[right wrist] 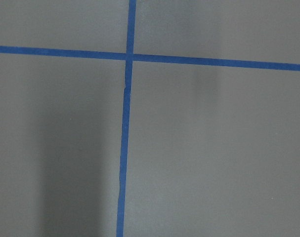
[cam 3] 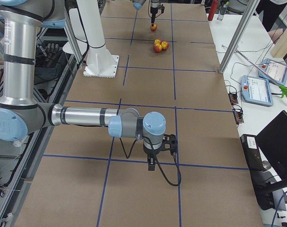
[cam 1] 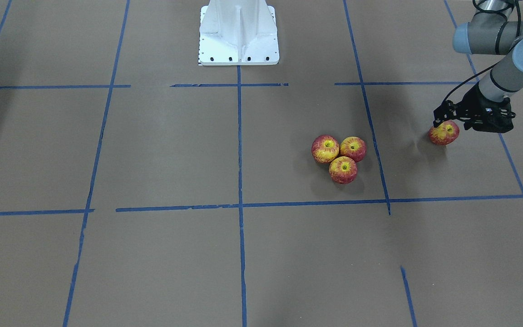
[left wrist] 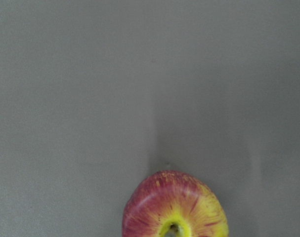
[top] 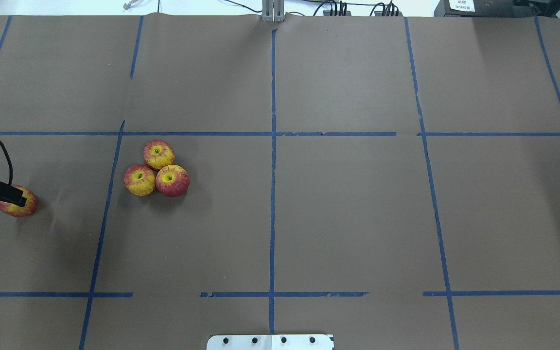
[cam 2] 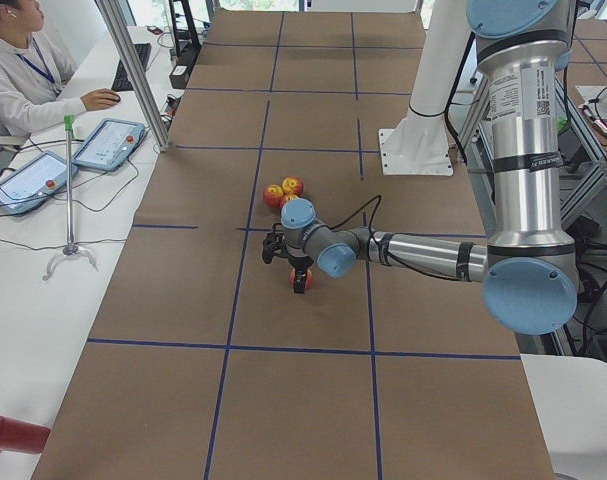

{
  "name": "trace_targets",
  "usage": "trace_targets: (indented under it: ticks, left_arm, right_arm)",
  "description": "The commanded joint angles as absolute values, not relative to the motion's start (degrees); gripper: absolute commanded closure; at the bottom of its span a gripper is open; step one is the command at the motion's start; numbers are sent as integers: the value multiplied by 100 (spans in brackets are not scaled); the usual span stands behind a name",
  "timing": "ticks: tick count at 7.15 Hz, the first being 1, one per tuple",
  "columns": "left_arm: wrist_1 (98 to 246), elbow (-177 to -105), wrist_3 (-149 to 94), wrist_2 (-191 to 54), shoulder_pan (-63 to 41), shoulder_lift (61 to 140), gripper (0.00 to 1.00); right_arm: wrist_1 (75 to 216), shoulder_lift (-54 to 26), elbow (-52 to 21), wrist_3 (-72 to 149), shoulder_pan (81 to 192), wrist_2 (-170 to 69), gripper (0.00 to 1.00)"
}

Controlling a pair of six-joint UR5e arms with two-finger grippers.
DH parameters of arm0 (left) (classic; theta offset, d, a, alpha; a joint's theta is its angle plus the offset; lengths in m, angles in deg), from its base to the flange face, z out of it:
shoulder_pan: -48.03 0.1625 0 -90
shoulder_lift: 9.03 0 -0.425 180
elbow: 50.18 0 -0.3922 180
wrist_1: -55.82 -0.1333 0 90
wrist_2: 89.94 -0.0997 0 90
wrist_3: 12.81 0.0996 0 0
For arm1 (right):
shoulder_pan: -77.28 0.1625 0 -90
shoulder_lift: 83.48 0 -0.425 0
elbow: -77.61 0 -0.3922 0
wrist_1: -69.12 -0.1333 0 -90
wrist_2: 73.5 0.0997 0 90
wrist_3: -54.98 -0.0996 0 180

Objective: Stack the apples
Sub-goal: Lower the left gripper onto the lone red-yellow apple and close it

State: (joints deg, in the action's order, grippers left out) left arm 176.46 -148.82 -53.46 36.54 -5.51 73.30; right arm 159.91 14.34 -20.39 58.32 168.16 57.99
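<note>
Three apples, red with yellow streaks, lie touching in a triangle on the brown table [cam 1: 325, 148] [cam 1: 352, 148] [cam 1: 343, 170]; the cluster also shows in the overhead view [top: 159, 154]. A fourth apple [cam 1: 444, 132] [top: 17, 206] is apart from them at the table's left side, under my left gripper [cam 1: 445, 122] [top: 13, 197], which is open above it, low over the table. The left wrist view shows this apple [left wrist: 175, 207] at its bottom edge, with no fingers in sight. My right gripper [cam 3: 153, 163] shows only in the exterior right view, far from the apples; I cannot tell if it is open.
Brown paper with blue tape lines [cam 1: 239, 204] covers the table. The robot's white base [cam 1: 239, 32] stands at the middle of the robot's side. Operator tablets [cam 2: 108, 143] and a seated person [cam 2: 23, 70] are at a side table.
</note>
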Motion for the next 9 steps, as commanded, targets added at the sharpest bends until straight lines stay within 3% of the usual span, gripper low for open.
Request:
trace_targets:
  ticks: [1,6,7,9]
  left_arm:
    - [17649,-14827,-5359,3653,-479,7394,0]
    - [17658,-14414,-5333,3653,-382,7720,0]
    - [17667,-14396,-5333,3653,-373,7720,11]
    - [17658,-14457,-5368,3662,-373,7720,70]
  right_arm:
    - [15991,1434,-2039,5832,16816,5799,0]
    - [15991,1434,-2039,5832,16816,5799,0]
    - [15991,1434,-2039,5832,16816,5799,0]
    - [15991,1434,-2039,5832,16816,5799,0]
